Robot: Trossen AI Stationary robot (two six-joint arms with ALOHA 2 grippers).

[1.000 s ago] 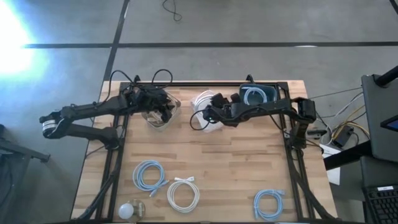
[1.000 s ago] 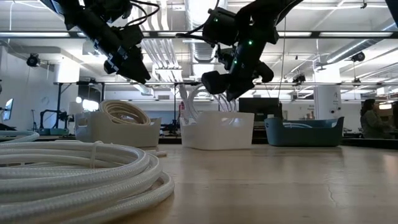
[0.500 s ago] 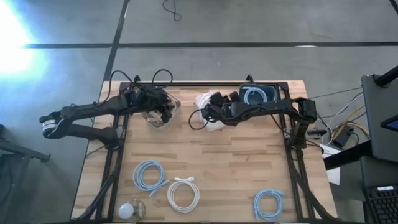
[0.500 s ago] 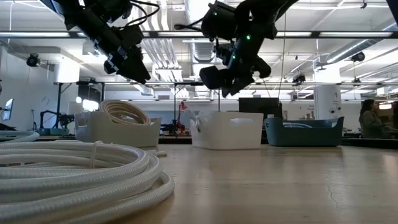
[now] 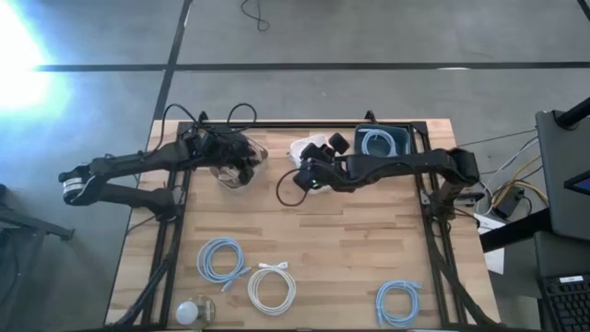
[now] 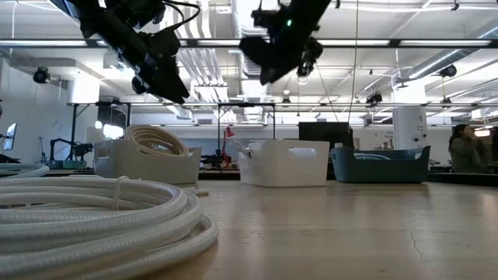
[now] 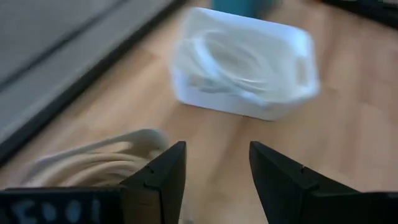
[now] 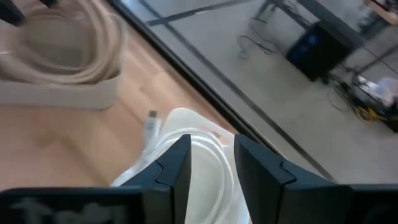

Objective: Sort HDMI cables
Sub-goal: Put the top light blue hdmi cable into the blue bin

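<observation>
Wooden table point(image 5: 332, 240): three bins point(image 5: 381, 141), loose cable coils point(image 5: 271, 288), white ball point(image 5: 189, 312).

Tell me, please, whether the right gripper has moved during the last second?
Yes. In the low view the right gripper has risen well clear of the white bin; a second ago it hung just above the bin's rim.

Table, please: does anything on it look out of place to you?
Yes: a small white ball lies at the high view's lower left, beside the blue coil and white coil. It is no cable, so it looks stray.
</observation>
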